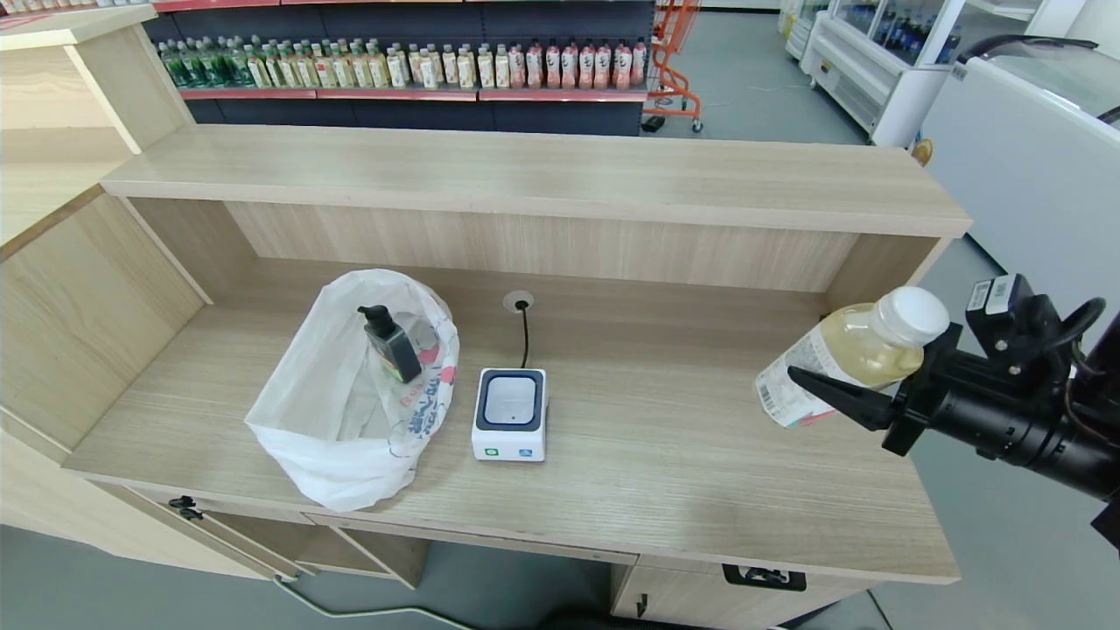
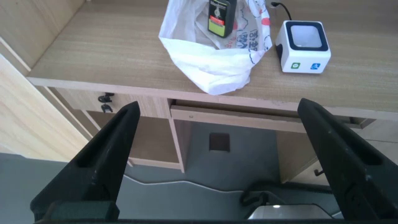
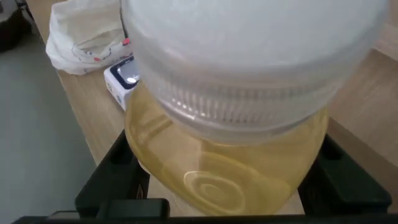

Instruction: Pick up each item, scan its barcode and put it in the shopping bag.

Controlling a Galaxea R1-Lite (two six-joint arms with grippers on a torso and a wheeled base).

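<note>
My right gripper (image 1: 853, 385) is shut on a bottle of pale yellow drink (image 1: 844, 354) with a white cap, held tilted above the counter's right end, with its label barcode at the lower end. Close up, the bottle (image 3: 230, 155) sits between the black fingers (image 3: 112, 180). The white barcode scanner (image 1: 510, 413) stands mid-counter. To its left the white shopping bag (image 1: 350, 394) lies open, with a black pump bottle (image 1: 391, 345) inside. My left gripper (image 2: 224, 162) hangs open above and in front of the counter's front edge, with the bag (image 2: 214, 53) and scanner (image 2: 303, 46) beyond it.
A raised wooden ledge (image 1: 525, 175) runs behind the counter, with side walls at both ends. The scanner's black cable (image 1: 525, 332) runs to a hole at the back. Drawers (image 2: 249, 118) sit under the counter front. Shelves of drinks (image 1: 402, 66) stand far behind.
</note>
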